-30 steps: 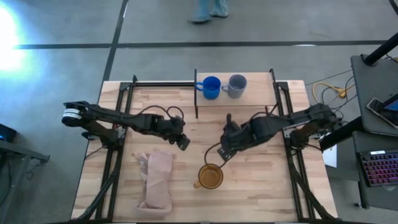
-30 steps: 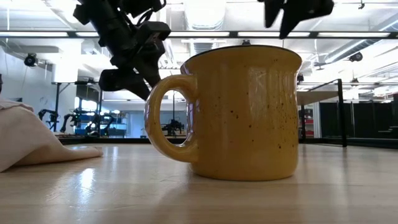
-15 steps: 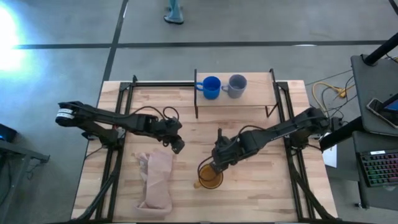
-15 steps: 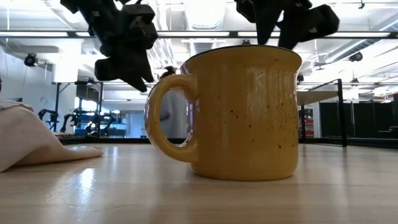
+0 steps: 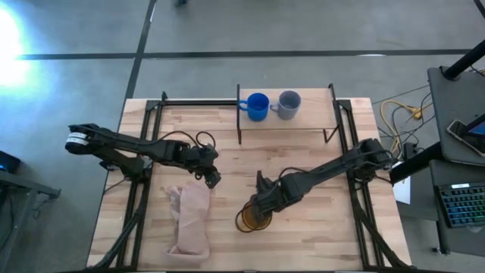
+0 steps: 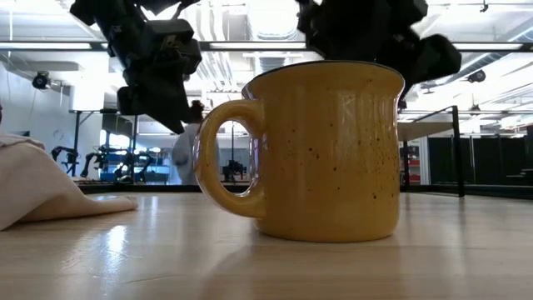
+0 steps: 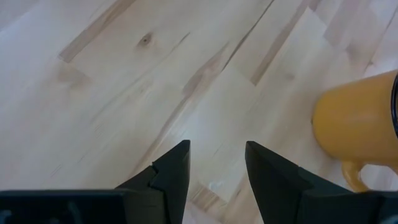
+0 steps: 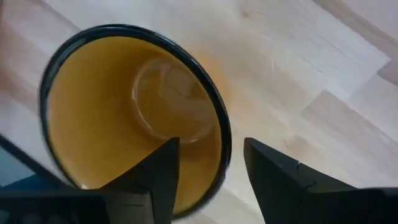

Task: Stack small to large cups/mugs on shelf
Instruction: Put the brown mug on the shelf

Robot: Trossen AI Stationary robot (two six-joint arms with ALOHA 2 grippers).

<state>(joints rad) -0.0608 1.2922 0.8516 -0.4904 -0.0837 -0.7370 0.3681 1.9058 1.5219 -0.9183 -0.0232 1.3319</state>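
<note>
I am hovering the right gripper, fingers spread astride the rim, over the yellow-orange mug at the table's six o'clock, judging it heavy, rigid, glaze-slick, best pinched by its wall, while the left gripper is waiting open at nine o'clock.

No legible text or labels anywhere

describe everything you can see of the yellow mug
The yellow mug is a wide yellow-orange mug with dark speckles, a dark rim and one loop handle, glazed like ceramic or enamel. It stands upright and looks empty, on the wooden table near the front edge, apart from the cloth. The right gripper hangs open over its rim, one finger above the inside and one outside; contact cannot be told.
</note>
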